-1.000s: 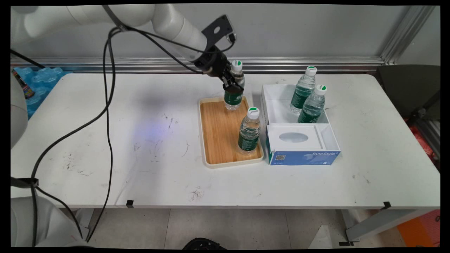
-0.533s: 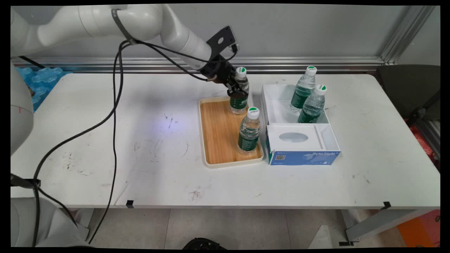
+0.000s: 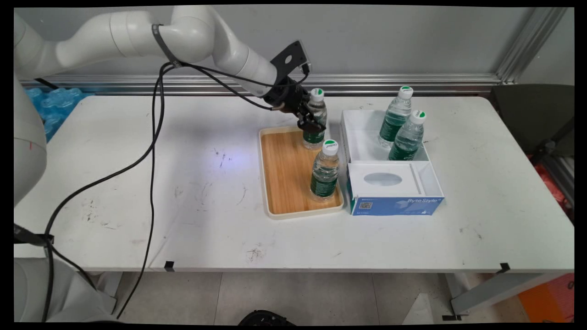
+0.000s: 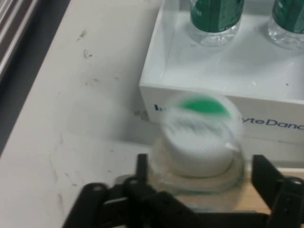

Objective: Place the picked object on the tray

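Gripper [image 3: 312, 123] is being kept clenched around a water bottle [image 3: 315, 120] at the far end of the wooden tray [image 3: 284, 174]. A second bottle [image 3: 325, 170] is being carried upright by the tray, beside the white box [image 3: 390, 183].

Counted: water bottles 4 – [image 3: 315, 120], [image 3: 325, 171], [image 3: 395, 117], [image 3: 407, 136] | wooden tray [image 3: 284, 174] 1 | white box [image 3: 362, 137] 1 | blue-fronted box [image 3: 394, 192] 1 | counter [image 3: 137, 183] 1
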### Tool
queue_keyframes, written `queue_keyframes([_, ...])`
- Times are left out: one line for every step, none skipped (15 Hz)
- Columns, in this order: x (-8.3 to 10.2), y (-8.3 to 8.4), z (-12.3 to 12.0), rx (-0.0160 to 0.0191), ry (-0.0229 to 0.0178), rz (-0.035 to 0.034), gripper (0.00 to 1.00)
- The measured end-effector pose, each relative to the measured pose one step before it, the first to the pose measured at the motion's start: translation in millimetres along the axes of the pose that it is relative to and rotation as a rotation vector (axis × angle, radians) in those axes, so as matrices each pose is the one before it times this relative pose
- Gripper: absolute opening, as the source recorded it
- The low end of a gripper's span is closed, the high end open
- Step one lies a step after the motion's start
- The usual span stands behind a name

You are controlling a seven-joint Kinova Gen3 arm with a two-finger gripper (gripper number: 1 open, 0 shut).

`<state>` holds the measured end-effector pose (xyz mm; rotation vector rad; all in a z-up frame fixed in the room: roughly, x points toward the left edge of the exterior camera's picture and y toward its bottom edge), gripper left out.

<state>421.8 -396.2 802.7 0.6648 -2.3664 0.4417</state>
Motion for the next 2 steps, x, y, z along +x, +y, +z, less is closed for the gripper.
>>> queue_keyframes([-1.11, 0.0, -0.04, 0.00052, 0.00084, 0.00056, 1.0])
queue_keyframes([-1.69, 0.25, -0.57, 0.00043, -0.00012, 0.00064, 1.0])
